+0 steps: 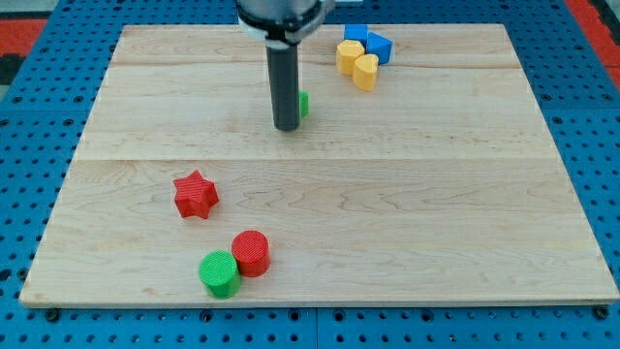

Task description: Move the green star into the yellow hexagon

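A green block [304, 104], mostly hidden behind my rod, shows only as a sliver near the board's top middle; its shape cannot be made out. My tip [287, 127] rests on the board just left of it and in front of it, touching or nearly touching. The yellow hexagon [349, 53] sits up and to the right, near the view's top, next to a yellow heart-like block [366, 72].
Two blue blocks [368, 41] sit right behind the yellow ones. A red star [196, 194] lies at the left middle. A red cylinder [251, 252] and a green cylinder [220, 272] touch near the bottom left. The wooden board [436, 194] ends at blue pegboard.
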Motion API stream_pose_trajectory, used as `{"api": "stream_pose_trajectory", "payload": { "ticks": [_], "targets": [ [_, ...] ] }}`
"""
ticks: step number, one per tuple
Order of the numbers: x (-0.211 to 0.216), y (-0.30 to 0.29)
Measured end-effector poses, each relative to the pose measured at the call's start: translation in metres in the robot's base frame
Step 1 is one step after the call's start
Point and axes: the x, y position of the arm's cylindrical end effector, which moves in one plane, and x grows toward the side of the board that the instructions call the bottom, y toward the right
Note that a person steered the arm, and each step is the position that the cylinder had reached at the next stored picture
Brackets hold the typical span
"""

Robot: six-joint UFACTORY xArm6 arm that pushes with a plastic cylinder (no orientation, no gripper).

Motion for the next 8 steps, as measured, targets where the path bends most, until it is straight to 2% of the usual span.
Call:
{"api": "stream_pose_trajectory", "payload": {
  "ticks": [1,3,4,5,7,8],
  "targets": [
    [0.01,-0.028],
    [-0.017,0.027],
    [-0.024,0.028],
    [-0.012,0.003],
    [-0.045,0.025],
    [-0.047,0.03]
  ]
}}
